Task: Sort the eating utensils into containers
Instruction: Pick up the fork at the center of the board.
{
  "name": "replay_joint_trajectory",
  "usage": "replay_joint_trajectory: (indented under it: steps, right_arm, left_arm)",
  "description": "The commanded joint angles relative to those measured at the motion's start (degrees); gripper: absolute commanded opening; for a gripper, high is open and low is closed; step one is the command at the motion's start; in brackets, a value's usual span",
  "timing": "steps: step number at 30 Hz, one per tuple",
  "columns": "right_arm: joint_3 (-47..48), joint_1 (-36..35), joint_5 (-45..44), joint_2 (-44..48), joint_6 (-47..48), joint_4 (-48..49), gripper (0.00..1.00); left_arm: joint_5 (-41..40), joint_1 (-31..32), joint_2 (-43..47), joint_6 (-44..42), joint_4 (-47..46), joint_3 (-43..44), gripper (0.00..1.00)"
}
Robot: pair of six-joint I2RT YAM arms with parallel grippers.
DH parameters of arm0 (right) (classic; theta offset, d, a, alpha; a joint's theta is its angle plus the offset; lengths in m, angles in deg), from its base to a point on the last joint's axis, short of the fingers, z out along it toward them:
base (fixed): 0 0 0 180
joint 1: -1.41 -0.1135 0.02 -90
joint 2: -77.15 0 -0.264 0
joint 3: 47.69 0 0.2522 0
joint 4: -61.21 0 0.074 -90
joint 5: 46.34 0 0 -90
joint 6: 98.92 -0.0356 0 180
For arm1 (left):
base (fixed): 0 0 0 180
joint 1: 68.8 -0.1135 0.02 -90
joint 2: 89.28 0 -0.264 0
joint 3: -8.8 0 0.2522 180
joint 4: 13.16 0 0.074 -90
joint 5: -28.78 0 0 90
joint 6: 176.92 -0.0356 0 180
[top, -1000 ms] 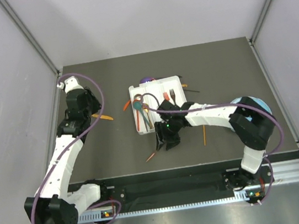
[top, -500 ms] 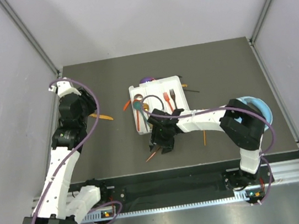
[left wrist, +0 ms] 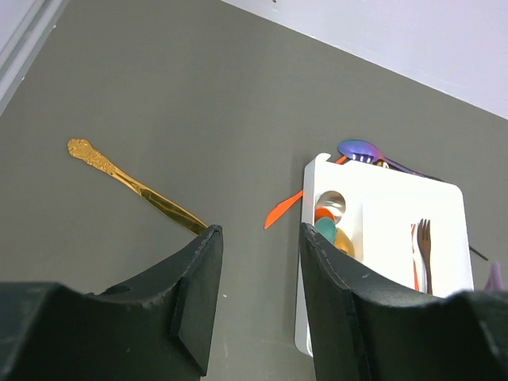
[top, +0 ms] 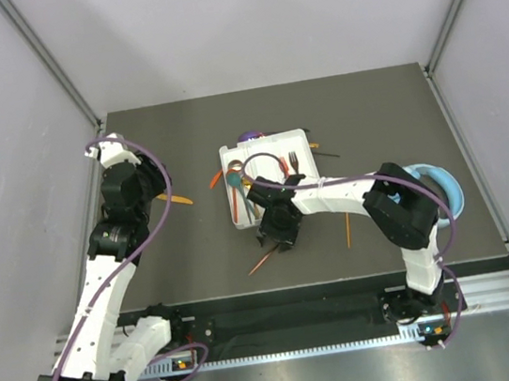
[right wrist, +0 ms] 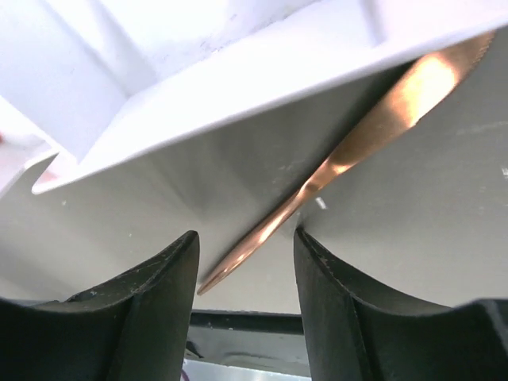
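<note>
The white divided tray [top: 297,145] holds several utensils, among them a teal spoon [left wrist: 325,230] and a dark fork [left wrist: 423,236]. A purple spoon [left wrist: 361,149] lies at its far edge. My left gripper [top: 138,193] is open and empty above the mat. A gold knife [left wrist: 135,186] lies just past its left finger, and an orange piece [left wrist: 284,208] lies beside the tray. My right gripper [top: 276,235] is open at the tray's near edge [right wrist: 238,79]. The tip of a copper utensil [right wrist: 341,159] lies on the mat between its fingers, not gripped; it also shows in the top view [top: 263,263].
A light-blue bowl lies at the right, partly behind my right arm. An orange stick [top: 347,229] lies on the mat right of the right gripper. Black sticks [top: 325,152] lie beside the tray's right edge. Grey walls close in the dark mat.
My right gripper has moved up to the tray's near edge and turned, now over the copper utensil's end. My left arm has shifted slightly towards the left.
</note>
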Motion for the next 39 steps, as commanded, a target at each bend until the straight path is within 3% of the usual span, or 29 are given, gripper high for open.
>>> replay_joint_trajectory:
  steps: [1, 5, 9, 14, 15, 17, 24, 32, 39]
  right_arm:
    - [0.82, 1.61, -2.05, -1.17, -2.65, -4.24, 0.5]
    - [-5.5, 2.23, 0.76, 1.21, -6.17, 0.76, 0.43]
    - [-10.25, 2.49, 1.47, 2.62, -7.41, 4.02, 0.26]
    - [-10.61, 1.97, 1.73, 2.88, -5.3, 3.49, 0.14]
    - [-11.48, 1.97, 1.9, 3.66, -5.04, 4.28, 0.07]
    - [-13.15, 1.97, 2.34, 4.46, -4.95, 5.77, 0.0]
    - [-16.75, 0.91, -0.46, 7.44, -0.73, 1.31, 0.0]
    - [-27.66, 0.3, -3.98, 22.47, -6.71, 0.68, 0.0]
    - [-28.54, 2.32, -6.09, 23.36, -3.72, -1.26, 0.0]
  left_arm:
    - [-0.75, 0.23, 1.41, -0.45, -2.94, -0.03, 0.49]
    - [-0.49, 0.67, 1.49, -0.36, -2.85, -0.12, 0.49]
    - [-0.49, 0.84, 1.49, -0.27, -2.94, -0.03, 0.49]
    - [-0.75, 0.84, 1.67, -0.36, -2.85, -0.03, 0.49]
    - [-0.84, 0.84, 1.76, -0.36, -2.76, -0.03, 0.49]
    - [-1.01, 0.84, 1.93, -0.54, -2.68, -0.03, 0.49]
    - [-1.19, 0.84, 2.2, -0.54, -2.76, -0.21, 0.49]
    - [-0.93, 0.84, 1.85, -0.54, -2.76, -0.12, 0.49]
    - [-0.93, 0.84, 1.67, -0.54, -2.68, -0.12, 0.49]
